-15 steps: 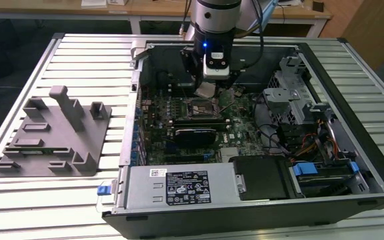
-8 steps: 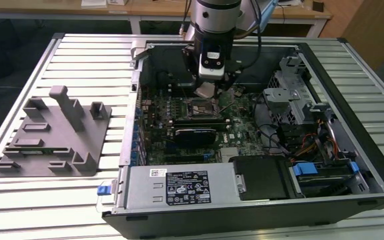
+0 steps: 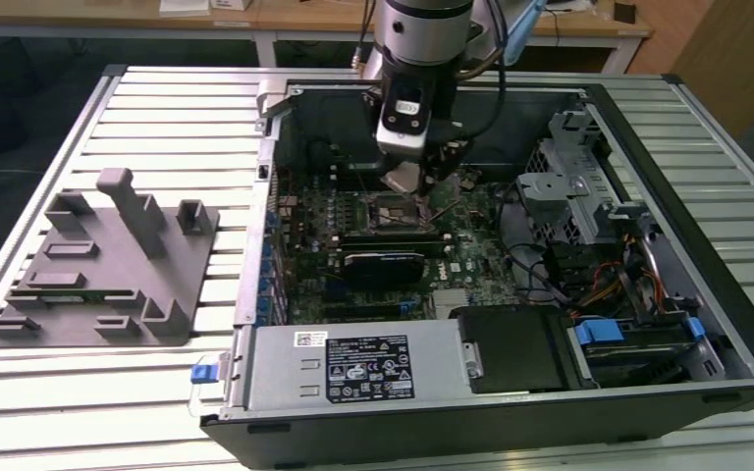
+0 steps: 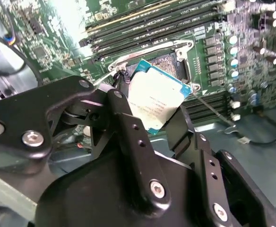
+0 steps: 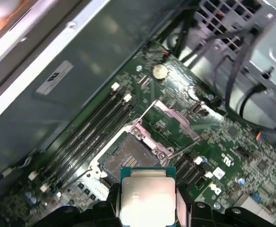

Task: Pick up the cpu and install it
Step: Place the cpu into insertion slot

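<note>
Black fingers (image 4: pixel 131 124) of the gripper (image 4: pixel 153 103) are clamping the cpu (image 4: pixel 158 94) by two edges, holding it near the open socket (image 5: pixel 128 158) on the motherboard (image 5: pixel 232 142) inside the computer case (image 3: pixel 482 424).

The arm (image 3: pixel 423 39) stands upright over the socket (image 3: pixel 391 211), its gripper (image 4: pixel 152 101) pinching the cpu (image 4: pixel 157 94) by opposite edges.

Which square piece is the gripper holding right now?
The silvery cpu, pinched in the gripper; the dark socket and black block sit on the board.
</note>
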Motion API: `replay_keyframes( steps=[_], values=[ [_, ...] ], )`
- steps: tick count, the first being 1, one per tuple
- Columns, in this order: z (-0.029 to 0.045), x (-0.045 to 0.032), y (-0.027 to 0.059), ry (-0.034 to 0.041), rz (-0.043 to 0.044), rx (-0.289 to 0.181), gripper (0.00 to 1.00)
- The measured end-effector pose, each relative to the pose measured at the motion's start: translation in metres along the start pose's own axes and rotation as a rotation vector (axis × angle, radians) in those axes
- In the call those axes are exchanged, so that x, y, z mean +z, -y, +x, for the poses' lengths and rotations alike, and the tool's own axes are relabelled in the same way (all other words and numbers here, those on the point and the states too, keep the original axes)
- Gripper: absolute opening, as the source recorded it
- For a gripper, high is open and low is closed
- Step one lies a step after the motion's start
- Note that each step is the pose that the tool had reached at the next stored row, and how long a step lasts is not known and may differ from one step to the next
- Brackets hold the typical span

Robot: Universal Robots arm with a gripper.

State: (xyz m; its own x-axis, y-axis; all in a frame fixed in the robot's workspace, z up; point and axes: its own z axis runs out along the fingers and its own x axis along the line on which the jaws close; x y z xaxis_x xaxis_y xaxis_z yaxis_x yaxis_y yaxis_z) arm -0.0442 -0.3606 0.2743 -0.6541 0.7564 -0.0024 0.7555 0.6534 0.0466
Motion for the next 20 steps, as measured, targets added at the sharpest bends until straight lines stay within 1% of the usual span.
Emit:
replay_keyframes(
  steps=[20],
  values=[
    [0.0000,0.0020,0.0001,0.0169,0.0009,0.362,0.55]
  ],
)
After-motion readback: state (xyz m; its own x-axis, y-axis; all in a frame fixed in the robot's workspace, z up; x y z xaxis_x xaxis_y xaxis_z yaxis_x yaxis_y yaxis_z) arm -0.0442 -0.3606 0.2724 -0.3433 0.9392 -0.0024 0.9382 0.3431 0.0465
